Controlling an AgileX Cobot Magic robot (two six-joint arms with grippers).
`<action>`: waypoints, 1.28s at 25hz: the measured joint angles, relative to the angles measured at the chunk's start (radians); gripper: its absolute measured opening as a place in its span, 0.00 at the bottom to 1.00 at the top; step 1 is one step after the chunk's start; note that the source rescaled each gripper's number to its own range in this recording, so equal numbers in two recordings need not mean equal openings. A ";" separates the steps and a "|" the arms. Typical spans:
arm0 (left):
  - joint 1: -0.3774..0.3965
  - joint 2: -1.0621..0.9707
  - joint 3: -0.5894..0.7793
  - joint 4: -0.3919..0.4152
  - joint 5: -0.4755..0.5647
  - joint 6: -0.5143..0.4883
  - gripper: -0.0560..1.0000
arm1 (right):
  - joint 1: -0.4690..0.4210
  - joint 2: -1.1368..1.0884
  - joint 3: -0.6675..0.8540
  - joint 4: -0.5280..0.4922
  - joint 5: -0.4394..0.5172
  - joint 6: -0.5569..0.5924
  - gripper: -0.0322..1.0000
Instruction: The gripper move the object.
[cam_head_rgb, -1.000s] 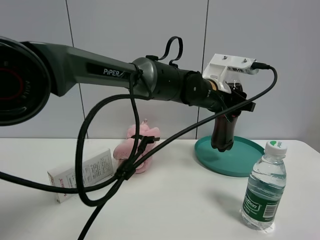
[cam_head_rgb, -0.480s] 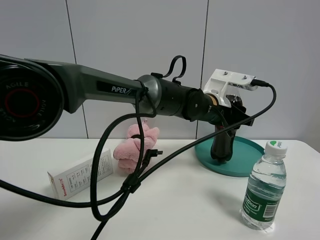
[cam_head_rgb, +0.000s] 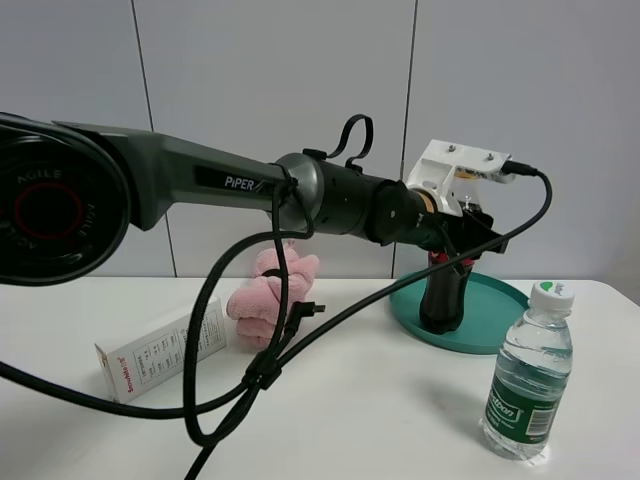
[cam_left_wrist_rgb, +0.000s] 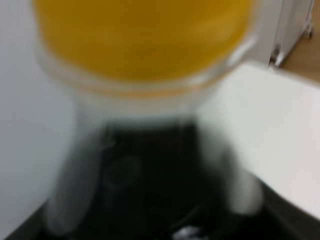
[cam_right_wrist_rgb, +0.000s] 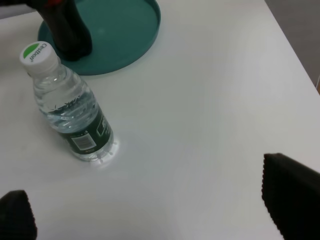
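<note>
Teal tray (cam_head_rgb: 497, 333) now seems to bear the bottle (cam_head_rgb: 443, 300), lowered a touch; left gripper (cam_head_rgb: 456, 238) still clamps its neck; I'd release next.

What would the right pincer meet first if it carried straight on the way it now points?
Most likely the bare white table; the right pincer is open, and the water bottle stands off that line.

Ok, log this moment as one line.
left gripper: shut on cola bottle | cola bottle: upright, on teal tray | right gripper: open, empty
</note>
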 joint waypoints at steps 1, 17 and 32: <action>0.000 -0.004 -0.005 0.000 -0.009 0.000 0.19 | 0.000 0.000 0.000 0.000 0.000 0.000 1.00; 0.000 -0.109 -0.009 0.050 0.144 0.000 0.67 | 0.000 0.000 0.000 0.000 0.000 0.000 1.00; 0.004 -0.413 -0.009 0.148 0.615 0.059 0.67 | 0.000 0.000 0.000 0.000 0.000 0.000 1.00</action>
